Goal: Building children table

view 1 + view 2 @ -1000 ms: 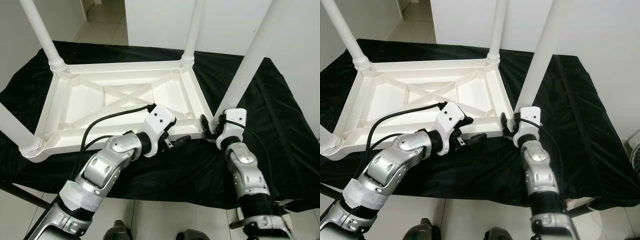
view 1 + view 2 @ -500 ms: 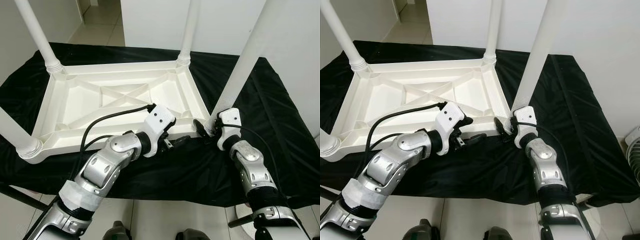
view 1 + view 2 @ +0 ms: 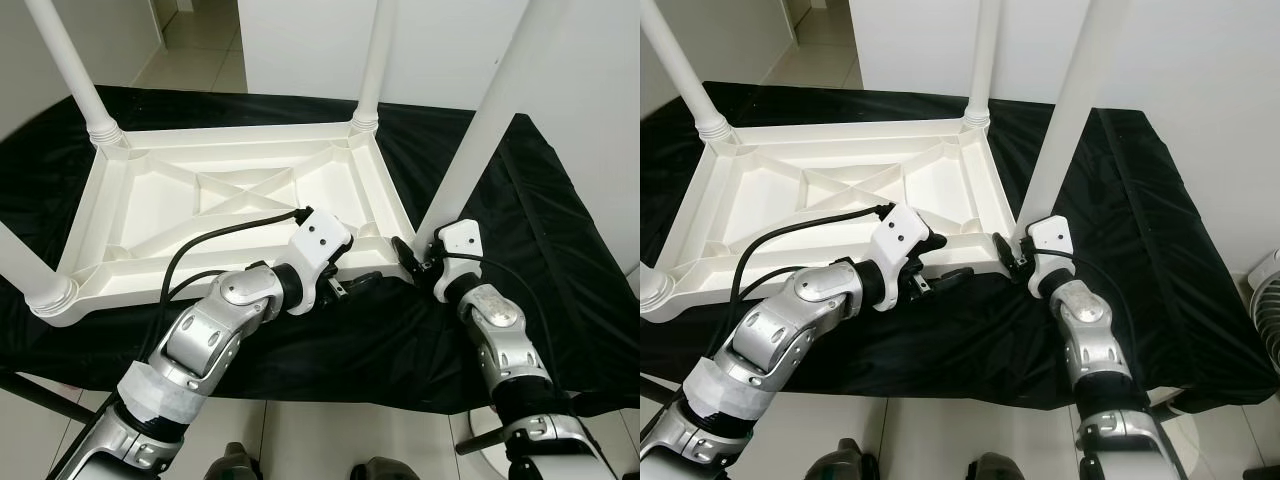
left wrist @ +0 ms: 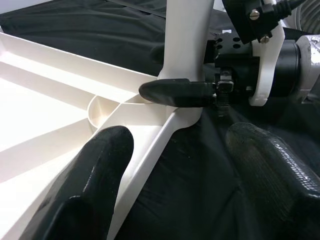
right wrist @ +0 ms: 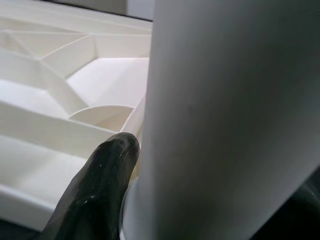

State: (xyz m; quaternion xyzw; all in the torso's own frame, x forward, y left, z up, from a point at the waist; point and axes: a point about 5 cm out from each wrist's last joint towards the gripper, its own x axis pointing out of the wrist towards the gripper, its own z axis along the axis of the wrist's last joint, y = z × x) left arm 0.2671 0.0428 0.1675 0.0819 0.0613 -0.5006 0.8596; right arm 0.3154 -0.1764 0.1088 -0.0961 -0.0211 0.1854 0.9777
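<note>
Children's table (image 3: 230,205) lies upside down on a black cloth (image 3: 560,250) that covers the desk. Its white legs point up.

On the left, the near leg (image 3: 25,265) and the far leg (image 3: 70,70) stand in their corners. Each has a ring at the bottom where it joins the table. They look all the way in, but I cannot tell for sure.

In the middle, the left pincer (image 3: 350,285) sits by the near edge of the table (image 4: 150,150). Its two black fingers (image 4: 90,190) are spread wide. One is over the white frame and one is over the cloth. It holds nothing.

Behind it, the far right leg (image 3: 375,60) stands in its corner too.

On the right, the last leg (image 3: 480,120) stands in the near right corner. The right pincer (image 3: 412,255) is pressed around the bottom of this leg (image 5: 230,115). One black finger (image 5: 95,190) touches the leg right where it meets the table.

What could go wrong? This leg leans a little. It may not be pushed all the way in. If the right pincer lets go too soon, the leg could tip over or pop out. If it pushes hard to the side, the whole table could slide on the smooth cloth, because the left pincer is not holding it. A twist in the wrong direction could make the leg looser.
</note>
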